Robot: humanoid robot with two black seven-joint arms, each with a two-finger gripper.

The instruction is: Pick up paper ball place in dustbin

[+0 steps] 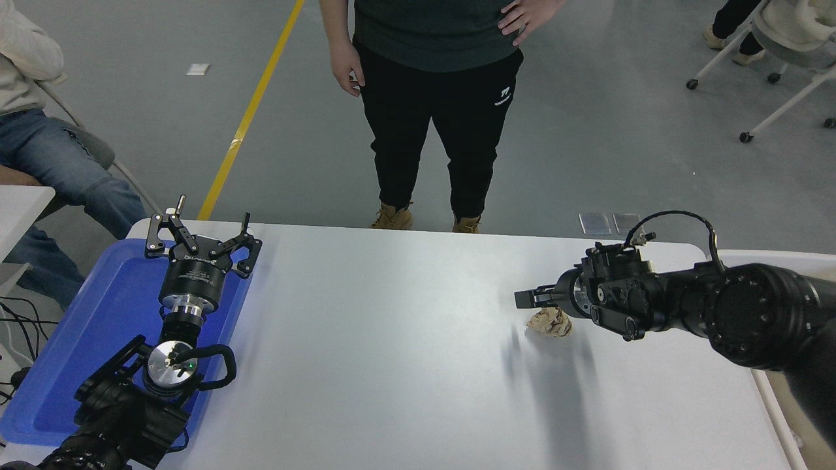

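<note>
Far left: a seated person (39, 124) in jeans and a pale top, beside the table's corner. Left edge of the white table (392, 365): a shallow blue tray (85, 326), over which the left arm is parked; the left gripper (201, 243) points away from the camera with its fingers spread wide, holding nothing. Floor beyond: a yellow line (251, 111) running diagonally. Centre top: a standing person (434, 104) in a dark shirt, black trousers and tan boots at the table's far side, one hand hanging, the other on the hip. Right of centre, on the tabletop: the paper ball (550, 322), a crumpled tan wad, lying on the surface with its upper part hidden behind the gripper body. Just above and over it: the right gripper (530, 298), reaching leftward from the right arm; how far its fingers are apart cannot be told from this angle, and whether it touches the wad is unclear. Far right: the dustbin (771, 256), only a strip of white rim and beige interior visible behind the arm. Upper right: chair legs on castors (784, 98).
</note>
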